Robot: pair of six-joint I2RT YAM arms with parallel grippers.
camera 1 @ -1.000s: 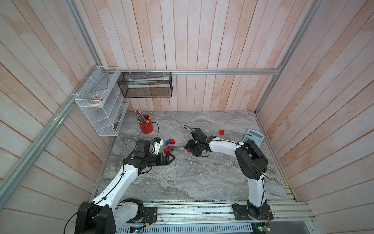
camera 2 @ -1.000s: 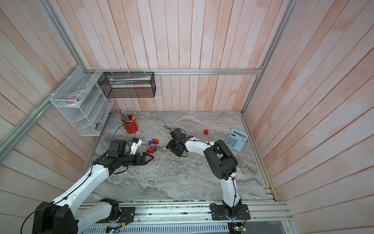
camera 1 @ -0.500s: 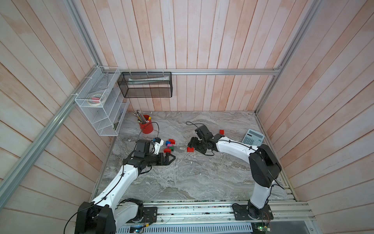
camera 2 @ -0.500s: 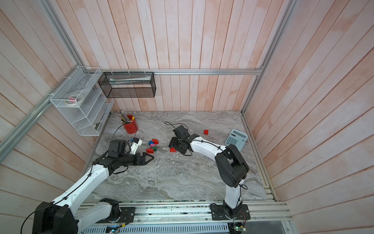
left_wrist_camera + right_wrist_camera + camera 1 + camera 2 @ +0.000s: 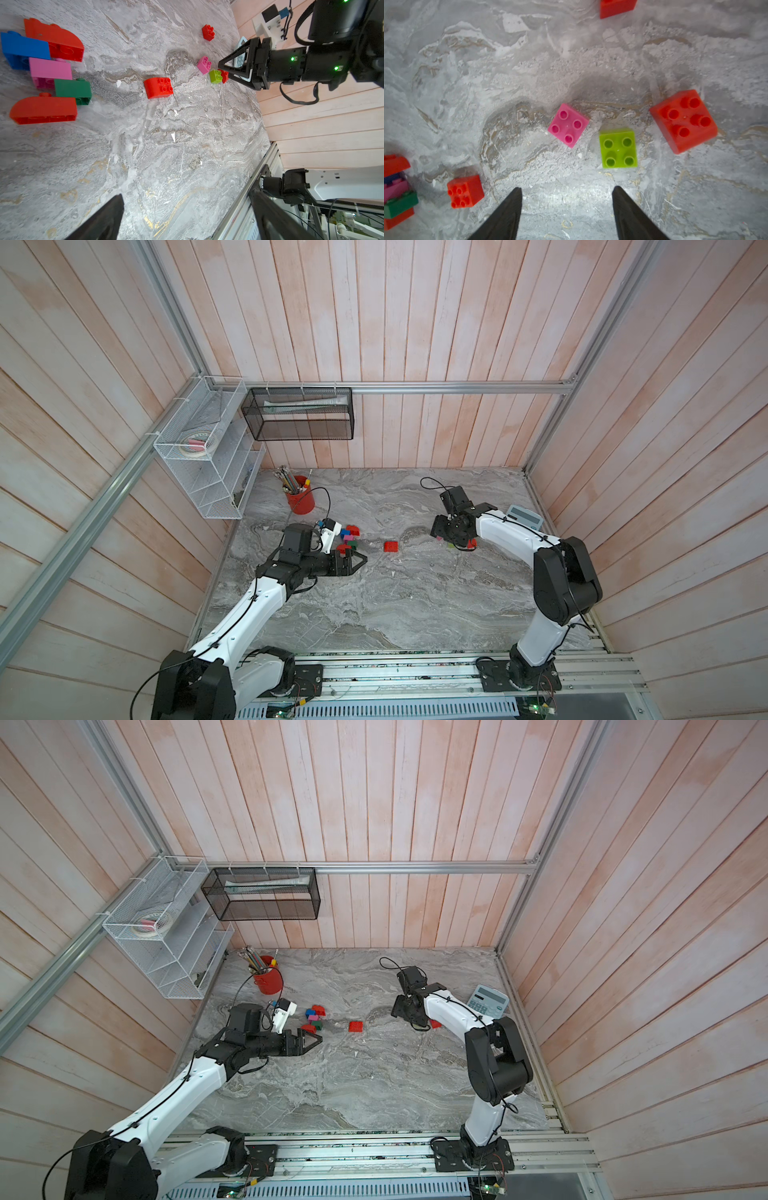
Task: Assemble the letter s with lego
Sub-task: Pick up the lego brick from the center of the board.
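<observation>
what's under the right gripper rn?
Right gripper is open, holding nothing; bare table shows between its fingers. Pink brick and lime brick lie just past the tips. In both top views the arm mostly hides them.

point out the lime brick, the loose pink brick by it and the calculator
lime brick (image 5: 618,148): right wrist view, centre of its studded top
loose pink brick (image 5: 568,125): right wrist view, centre of its studded top
calculator (image 5: 485,1005): a top view, its keypad
</observation>
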